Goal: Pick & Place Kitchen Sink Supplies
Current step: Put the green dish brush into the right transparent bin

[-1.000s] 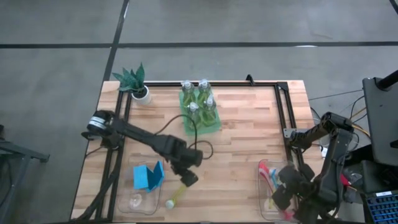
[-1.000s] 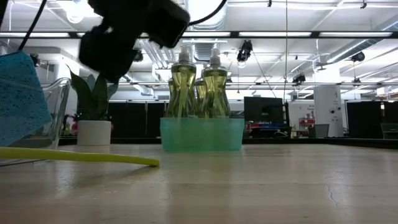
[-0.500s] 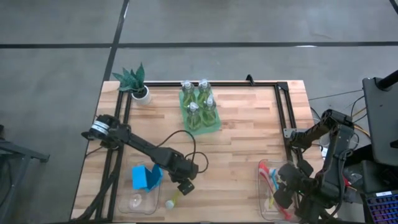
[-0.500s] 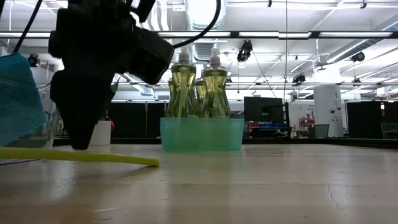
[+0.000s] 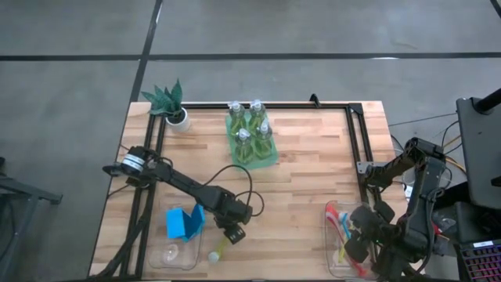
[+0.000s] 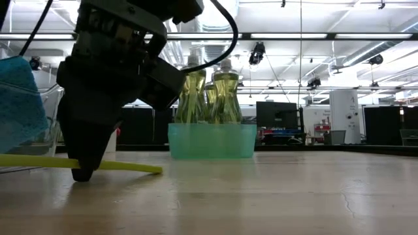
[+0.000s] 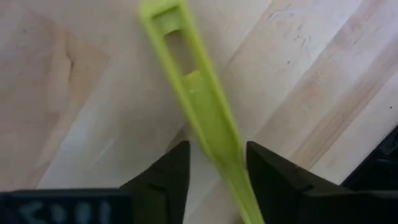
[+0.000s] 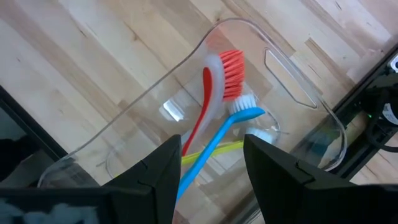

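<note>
A yellow brush [image 5: 218, 246] lies flat on the table beside the left bin, its slotted handle end [image 7: 171, 25] pointing away from that bin. My left gripper [image 5: 233, 233] is down at table height, open, with one finger on each side of the handle [image 7: 208, 118]; in the low view its tip [image 6: 81, 172] reaches the tabletop. My right gripper [image 8: 211, 180] hovers open over the right bin, where a red brush [image 8: 214, 87], a blue brush [image 8: 227, 127] and another yellow one [image 8: 211, 151] lie. Several bottles [image 5: 250, 129] stand in the green tray. A blue sponge sits in the left bin.
The clear left bin [image 5: 166, 257] sits at the near left, the clear right bin [image 5: 329, 227] at the near right. The green tray [image 6: 212, 141] is at the far middle, and a potted plant [image 5: 172, 103] stands in the far left corner. Bare wood lies between tray and bins.
My left gripper has come down from well above the table to tabletop height, shifting slightly toward the near edge. Its open fingers now straddle the yellow brush handle. The brush still lies where it was.
</note>
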{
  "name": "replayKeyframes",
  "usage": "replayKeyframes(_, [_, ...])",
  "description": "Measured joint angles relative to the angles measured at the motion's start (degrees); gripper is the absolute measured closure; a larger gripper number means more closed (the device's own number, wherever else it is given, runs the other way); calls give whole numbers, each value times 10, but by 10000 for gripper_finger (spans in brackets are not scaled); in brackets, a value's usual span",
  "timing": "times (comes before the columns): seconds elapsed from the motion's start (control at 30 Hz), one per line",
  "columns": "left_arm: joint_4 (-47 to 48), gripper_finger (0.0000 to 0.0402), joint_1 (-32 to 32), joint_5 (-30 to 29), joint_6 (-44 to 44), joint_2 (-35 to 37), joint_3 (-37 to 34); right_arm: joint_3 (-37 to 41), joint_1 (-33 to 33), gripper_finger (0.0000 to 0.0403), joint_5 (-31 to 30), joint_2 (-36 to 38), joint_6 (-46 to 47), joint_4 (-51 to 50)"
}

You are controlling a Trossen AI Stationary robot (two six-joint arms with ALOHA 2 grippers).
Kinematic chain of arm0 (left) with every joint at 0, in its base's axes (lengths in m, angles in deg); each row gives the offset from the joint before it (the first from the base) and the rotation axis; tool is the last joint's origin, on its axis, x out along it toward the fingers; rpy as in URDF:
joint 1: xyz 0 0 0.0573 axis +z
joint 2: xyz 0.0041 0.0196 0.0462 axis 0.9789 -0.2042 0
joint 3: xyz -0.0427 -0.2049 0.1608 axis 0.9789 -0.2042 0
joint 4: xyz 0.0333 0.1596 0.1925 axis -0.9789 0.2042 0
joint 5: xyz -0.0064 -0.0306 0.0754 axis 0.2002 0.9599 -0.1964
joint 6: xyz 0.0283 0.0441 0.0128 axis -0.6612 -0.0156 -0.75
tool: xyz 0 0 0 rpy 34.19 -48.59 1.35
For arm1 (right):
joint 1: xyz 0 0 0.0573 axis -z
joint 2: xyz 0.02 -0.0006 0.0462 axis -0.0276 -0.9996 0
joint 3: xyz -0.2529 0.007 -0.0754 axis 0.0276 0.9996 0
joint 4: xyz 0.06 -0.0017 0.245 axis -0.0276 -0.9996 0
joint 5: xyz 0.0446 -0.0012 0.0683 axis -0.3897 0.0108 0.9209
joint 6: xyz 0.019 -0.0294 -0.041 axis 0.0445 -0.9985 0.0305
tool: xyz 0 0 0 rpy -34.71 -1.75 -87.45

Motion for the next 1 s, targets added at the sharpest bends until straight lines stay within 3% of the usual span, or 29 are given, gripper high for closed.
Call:
replayKeyframes(0.17, [-19, 324, 15, 7, -1, 3, 0, 0, 2, 234, -13, 0, -1, 0])
replayKeyframes(0.33, [-37, 389, 41, 15, -3, 7, 25, -5, 10, 234, -82, 11, 0, 0])
replayKeyframes(0.7, [-73, 388, 92, 33, -21, 8, 167, -23, 14, 234, -333, 47, 19, 31])
replayKeyframes(1.0, [-167, 380, 118, -34, -65, 9, 331, -23, 16, 234, -494, 75, 30, 84])
